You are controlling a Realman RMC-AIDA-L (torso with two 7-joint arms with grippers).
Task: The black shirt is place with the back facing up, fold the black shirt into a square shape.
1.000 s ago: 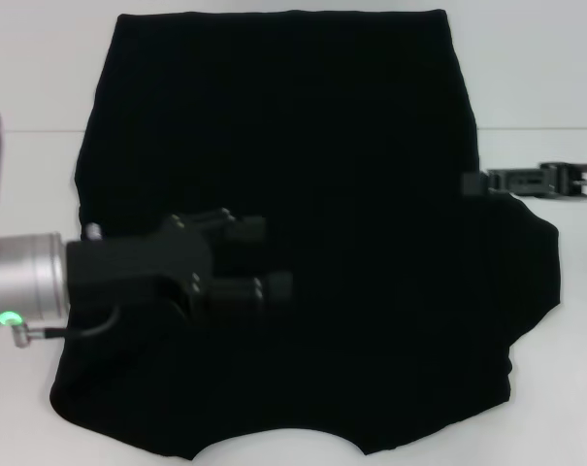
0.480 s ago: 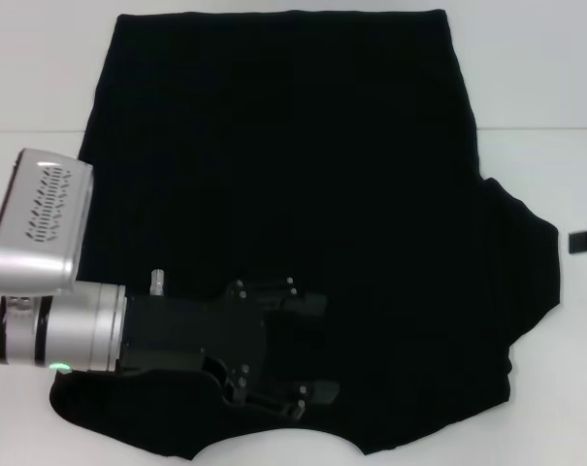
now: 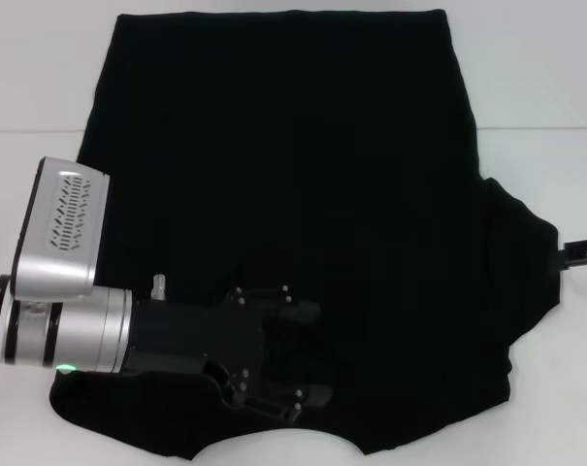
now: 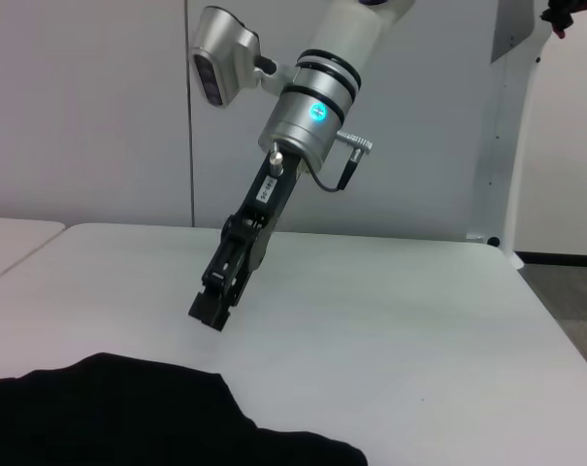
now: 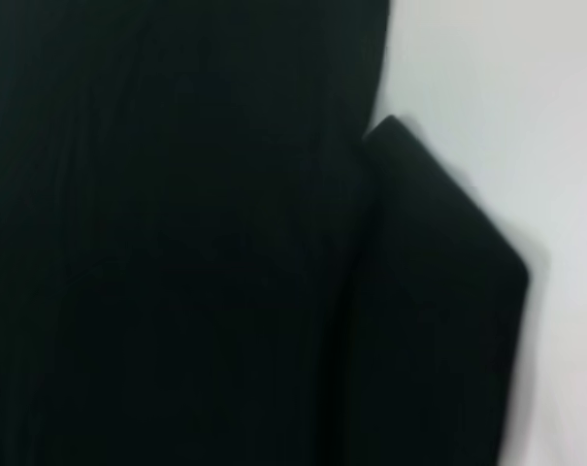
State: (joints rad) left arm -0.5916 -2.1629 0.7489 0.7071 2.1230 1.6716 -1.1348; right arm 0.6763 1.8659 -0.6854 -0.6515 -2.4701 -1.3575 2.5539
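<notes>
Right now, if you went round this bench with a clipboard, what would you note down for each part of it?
Surface: white table, bare around the cloth.
Job's things: black shirt spread flat, no lettering showing; right sleeve sticks out sideways, no left sleeve sticks out; curved neckline at the near edge.
Clutter: nothing seen.
Grippers: left pincer low over the shirt's near part beside the neckline, fingers apart. Right pincer off the cloth, just beyond the right sleeve; in the left wrist view it hangs above bare table.
Cables: a short black cable looped at the right wrist.
Surroundings: plain pale walls.
</notes>
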